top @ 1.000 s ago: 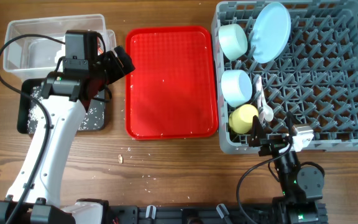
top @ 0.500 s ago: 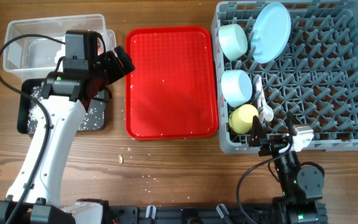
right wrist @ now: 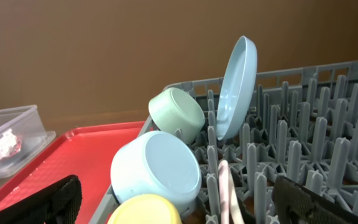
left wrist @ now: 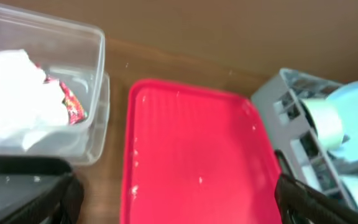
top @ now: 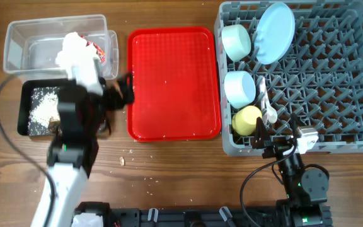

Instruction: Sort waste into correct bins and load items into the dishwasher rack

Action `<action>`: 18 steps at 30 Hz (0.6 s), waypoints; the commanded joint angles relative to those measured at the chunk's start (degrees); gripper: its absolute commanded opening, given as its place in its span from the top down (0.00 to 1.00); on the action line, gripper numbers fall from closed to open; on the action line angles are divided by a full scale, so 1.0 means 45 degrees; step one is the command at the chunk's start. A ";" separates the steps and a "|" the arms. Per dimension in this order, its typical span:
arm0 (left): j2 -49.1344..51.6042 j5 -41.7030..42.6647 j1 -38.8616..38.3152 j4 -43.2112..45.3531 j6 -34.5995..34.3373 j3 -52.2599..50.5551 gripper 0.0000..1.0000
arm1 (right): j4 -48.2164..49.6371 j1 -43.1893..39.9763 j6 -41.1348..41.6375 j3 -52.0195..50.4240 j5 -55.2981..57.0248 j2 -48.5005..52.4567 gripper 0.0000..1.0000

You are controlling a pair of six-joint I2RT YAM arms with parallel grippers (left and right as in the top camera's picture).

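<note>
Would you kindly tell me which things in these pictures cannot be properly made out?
- Overhead: the right end of the black tray lies hidden under the left arm.
- Left wrist: the snack wrapper sits mostly behind the napkin.
- Overhead: the white cutlery can be made out as a spoon, but it is blurred in the right wrist view.
- Right wrist: the yellow cup is cut off by the bottom edge.

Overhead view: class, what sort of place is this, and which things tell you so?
Likely a lab bench staged as a canteen clean-up station: a dishwasher rack holding a plate, a red serving tray, and a clear box holding a napkin, all on a wooden table.
</note>
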 commanded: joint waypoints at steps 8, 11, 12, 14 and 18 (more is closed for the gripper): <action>-0.8631 0.0350 0.1229 0.1171 0.0923 -0.6611 0.00 | 0.0029 0.0068 0.0131 -0.0019 0.0204 -0.0112 0.00; -1.0273 0.0325 0.1229 0.1064 0.0918 -0.7514 0.00 | 0.0029 0.0068 0.0136 -0.0019 0.0204 -0.0112 0.00; -1.0642 0.0325 0.1229 0.1044 0.0923 -0.7757 0.00 | 0.0029 0.0068 0.0131 -0.0019 0.0204 -0.0112 0.00; -1.1264 0.0325 0.1229 0.0350 0.0923 -0.7936 0.00 | 0.0029 0.0068 0.0136 -0.0019 0.0204 -0.0112 0.00; -1.2220 0.0287 0.1229 -0.0287 0.0918 -0.7936 0.00 | 0.0029 0.0068 0.0136 -0.0019 0.0204 -0.0112 0.00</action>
